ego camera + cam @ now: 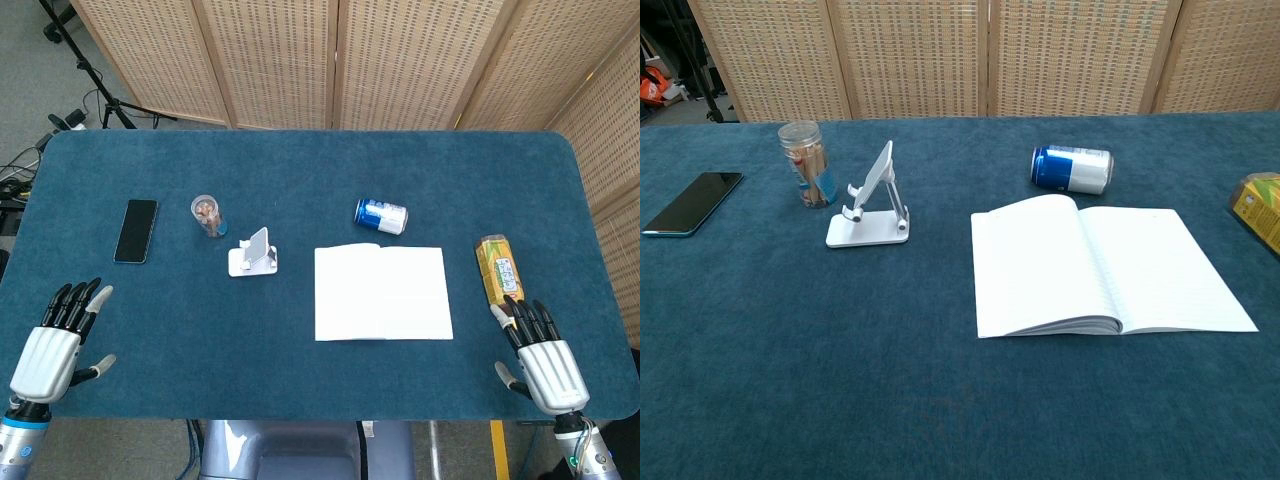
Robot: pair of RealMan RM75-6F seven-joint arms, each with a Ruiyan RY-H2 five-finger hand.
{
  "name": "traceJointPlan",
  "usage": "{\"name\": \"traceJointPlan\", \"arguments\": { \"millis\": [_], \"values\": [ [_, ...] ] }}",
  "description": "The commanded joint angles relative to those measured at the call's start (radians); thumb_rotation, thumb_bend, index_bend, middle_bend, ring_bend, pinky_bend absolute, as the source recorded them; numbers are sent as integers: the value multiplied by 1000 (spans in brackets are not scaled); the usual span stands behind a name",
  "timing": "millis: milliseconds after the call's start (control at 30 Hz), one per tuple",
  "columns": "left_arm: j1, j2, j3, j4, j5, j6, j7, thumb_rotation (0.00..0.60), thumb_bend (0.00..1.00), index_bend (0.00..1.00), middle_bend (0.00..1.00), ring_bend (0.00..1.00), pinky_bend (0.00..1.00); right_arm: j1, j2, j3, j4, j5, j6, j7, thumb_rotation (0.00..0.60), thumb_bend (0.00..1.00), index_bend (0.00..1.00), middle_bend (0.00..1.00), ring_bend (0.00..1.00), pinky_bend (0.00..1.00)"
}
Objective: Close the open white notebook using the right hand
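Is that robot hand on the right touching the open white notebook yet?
Apart. In the head view, bare blue table shows between the right hand and the notebook.

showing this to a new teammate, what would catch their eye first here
The open white notebook stands out, lying flat mid-table on the blue table. Just behind it a blue can lies on its side. At the near corners, the left robot hand and right robot hand rest open, holding nothing.
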Motion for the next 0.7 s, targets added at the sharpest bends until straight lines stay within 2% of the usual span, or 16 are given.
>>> {"name": "traceJointPlan", "arguments": {
  "millis": [33, 700],
  "values": [
    [0, 1, 0, -1, 0, 1, -1, 600, 0, 0, 0, 0, 0, 0, 0, 0, 0, 1, -1, 0, 600, 337, 0, 0, 0, 0],
    [0, 8, -3, -1, -3, 3, -21, 600, 0, 0, 0, 0, 0, 3, -8, 1, -1, -2, -4, -8, 600, 338, 0, 0, 0, 0]
  ]
}}
